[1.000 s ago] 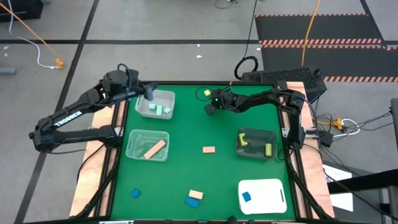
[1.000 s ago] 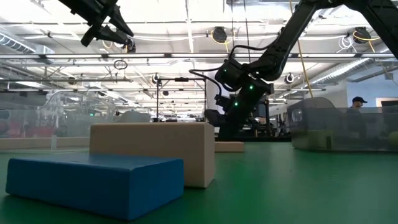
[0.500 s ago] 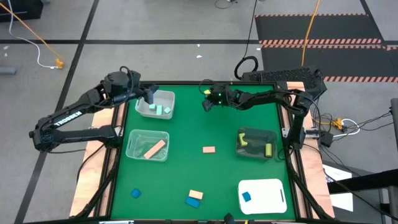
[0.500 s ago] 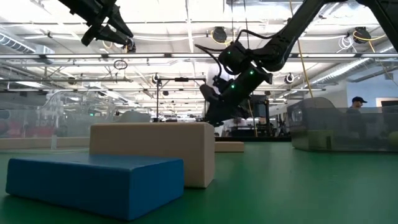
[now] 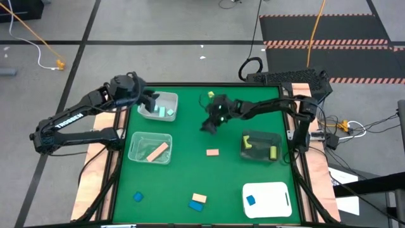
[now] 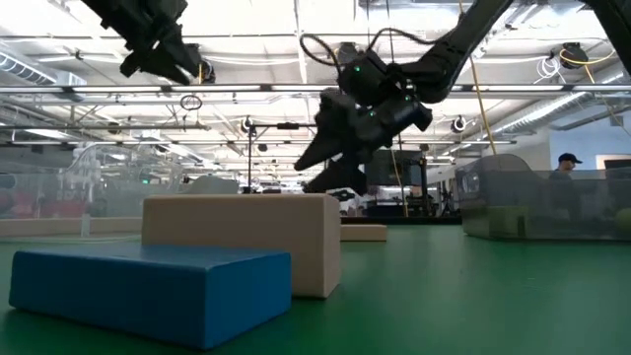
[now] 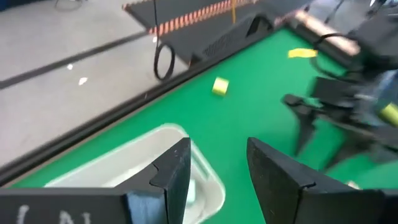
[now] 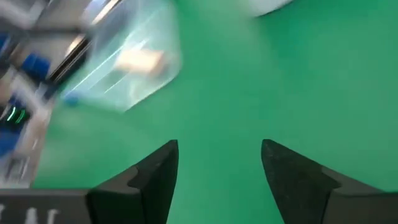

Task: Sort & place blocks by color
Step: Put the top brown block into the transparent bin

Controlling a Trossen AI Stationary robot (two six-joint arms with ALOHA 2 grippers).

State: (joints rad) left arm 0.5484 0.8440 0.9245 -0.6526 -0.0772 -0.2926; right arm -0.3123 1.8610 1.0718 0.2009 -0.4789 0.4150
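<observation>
My right tool (image 5: 208, 126) has swung off the far yellow block (image 5: 211, 95), spread and empty; left tool (image 5: 150, 101), spread, hovers over the far-left bin (image 5: 168, 97), so yellow remains unsorted

R claw (image 5: 208, 126) mid-table, near yellow block (image 5: 211, 95)

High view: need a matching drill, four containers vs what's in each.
1. top-left bin
2. lower-left bin
3. right bin
4. white tray

a. blue block
b. yellow blocks
c. mint blocks
d. tan bar

Pairs: 1-c, 2-d, 3-b, 4-a
</observation>
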